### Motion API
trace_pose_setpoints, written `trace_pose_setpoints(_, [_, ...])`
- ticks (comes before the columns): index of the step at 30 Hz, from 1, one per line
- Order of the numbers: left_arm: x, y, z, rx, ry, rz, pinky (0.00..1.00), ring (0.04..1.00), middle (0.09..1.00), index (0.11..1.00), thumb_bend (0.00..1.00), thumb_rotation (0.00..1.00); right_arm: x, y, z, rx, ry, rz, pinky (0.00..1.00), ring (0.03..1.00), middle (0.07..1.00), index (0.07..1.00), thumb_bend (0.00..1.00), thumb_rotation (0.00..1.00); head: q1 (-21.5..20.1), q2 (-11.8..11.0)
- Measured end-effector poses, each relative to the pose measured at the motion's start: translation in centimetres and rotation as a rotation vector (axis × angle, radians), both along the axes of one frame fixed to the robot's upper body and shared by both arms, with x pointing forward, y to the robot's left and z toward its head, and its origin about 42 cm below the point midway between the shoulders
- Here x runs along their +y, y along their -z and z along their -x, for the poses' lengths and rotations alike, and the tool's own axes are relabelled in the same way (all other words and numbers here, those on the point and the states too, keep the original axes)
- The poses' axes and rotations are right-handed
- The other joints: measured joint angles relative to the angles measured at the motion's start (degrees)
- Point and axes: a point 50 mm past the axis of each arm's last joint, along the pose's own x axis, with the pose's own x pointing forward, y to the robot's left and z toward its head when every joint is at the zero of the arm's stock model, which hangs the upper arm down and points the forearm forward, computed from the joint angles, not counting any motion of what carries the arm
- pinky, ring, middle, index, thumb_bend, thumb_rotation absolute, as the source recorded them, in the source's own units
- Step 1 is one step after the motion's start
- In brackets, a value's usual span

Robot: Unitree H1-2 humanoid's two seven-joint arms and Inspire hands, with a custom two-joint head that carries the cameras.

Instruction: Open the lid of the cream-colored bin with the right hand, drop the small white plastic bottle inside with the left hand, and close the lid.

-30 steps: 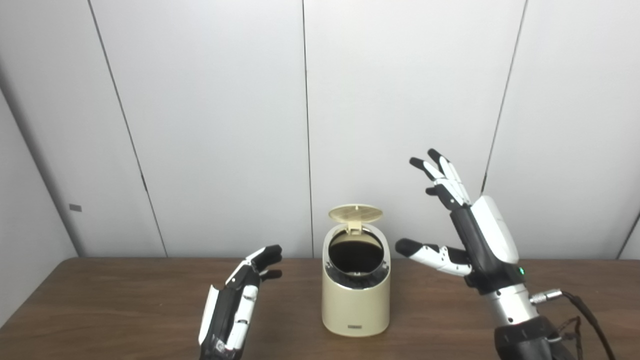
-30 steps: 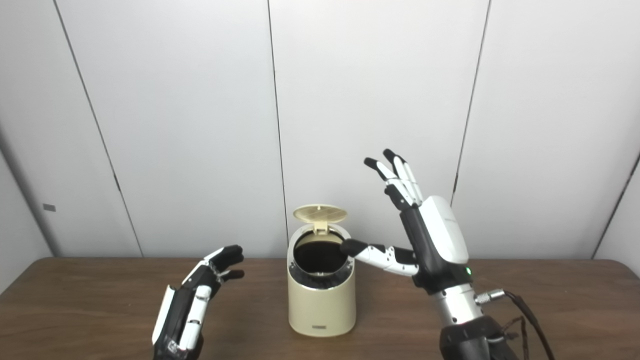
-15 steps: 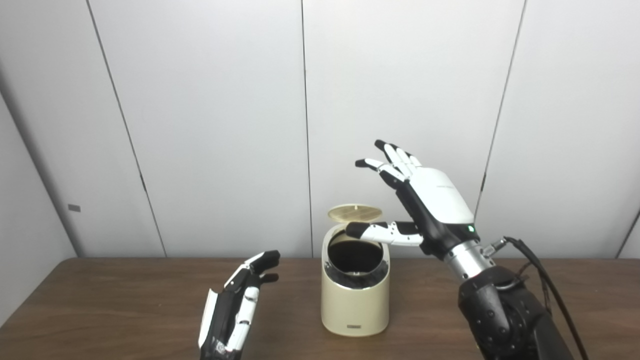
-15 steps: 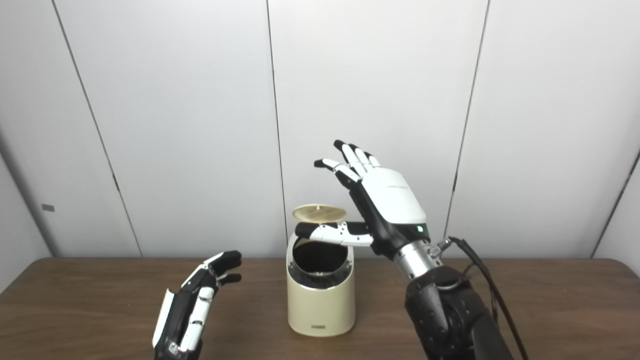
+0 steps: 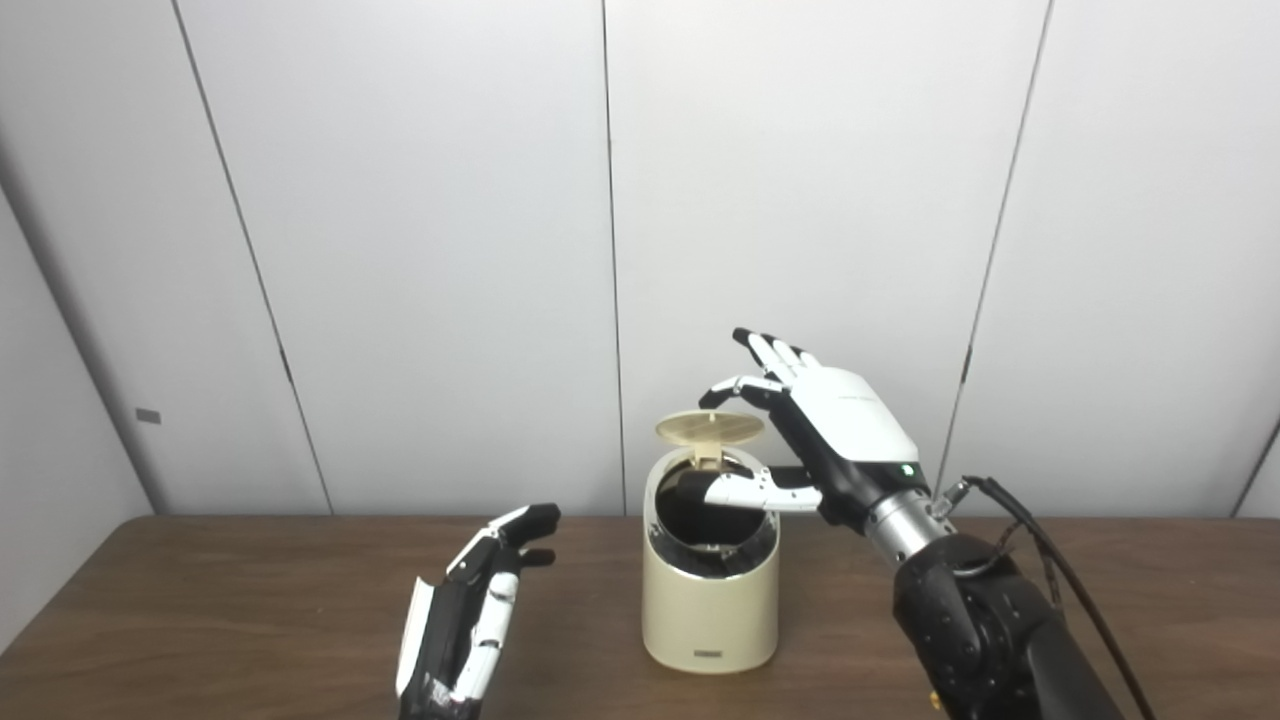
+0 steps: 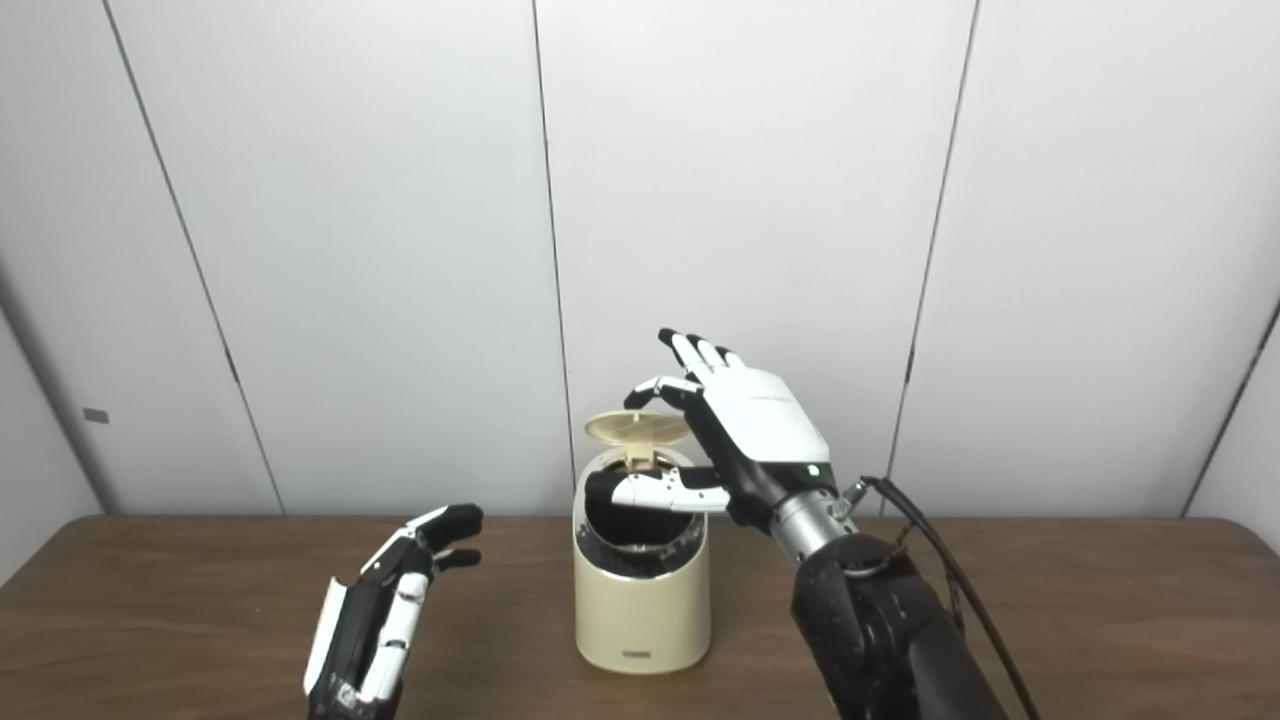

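Note:
The cream-colored bin [image 5: 710, 600] stands upright at the middle of the brown table [image 5: 250, 620]. Its round lid [image 5: 709, 428] is raised on its rear hinge and its dark mouth shows. My right hand [image 5: 825, 430] is open just right of and above the bin; its thumb reaches across the mouth, its fingers are beside and above the lid's right edge. My left hand [image 5: 470, 610] is open and empty, well above the table left of the bin. No white bottle is in sight.
Pale wall panels [image 5: 420, 250] close off the far edge of the table right behind the bin. A black cable [image 5: 1050, 560] hangs from my right wrist.
My right hand has swung from upright at the bin's right to palm-down over the bin, then come lower towards the raised lid. My left hand has hardly moved.

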Motion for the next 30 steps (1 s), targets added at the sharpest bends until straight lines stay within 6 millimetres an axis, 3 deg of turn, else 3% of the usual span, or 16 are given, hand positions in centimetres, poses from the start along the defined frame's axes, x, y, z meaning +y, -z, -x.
trace_pose_setpoints(14, [-0.1,-0.3,0.1,-0.013,-0.011,-0.012,0.71,0.791,0.784,0.753,0.19,0.82,-0.6,1.3,0.7,0.028,-0.001,-0.030,1.00,1.000,1.000,0.608,0.92,0.99,-0.18,0.62])
trace_pose_setpoints(24, [-0.2,-0.8,0.3,-0.026,-0.015,-0.004,0.69,0.782,0.774,0.745,0.19,0.80,-0.8,2.4,1.3,0.069,-0.013,-0.038,1.00,1.000,1.000,0.630,0.92,1.00,0.44,1.32])
trace_pose_setpoints(30, [-0.3,-1.1,0.4,-0.020,-0.014,0.001,0.69,0.781,0.776,0.747,0.19,0.78,-0.4,4.6,1.6,0.142,-0.021,-0.003,1.00,1.000,1.000,0.642,0.89,0.97,0.88,1.93])
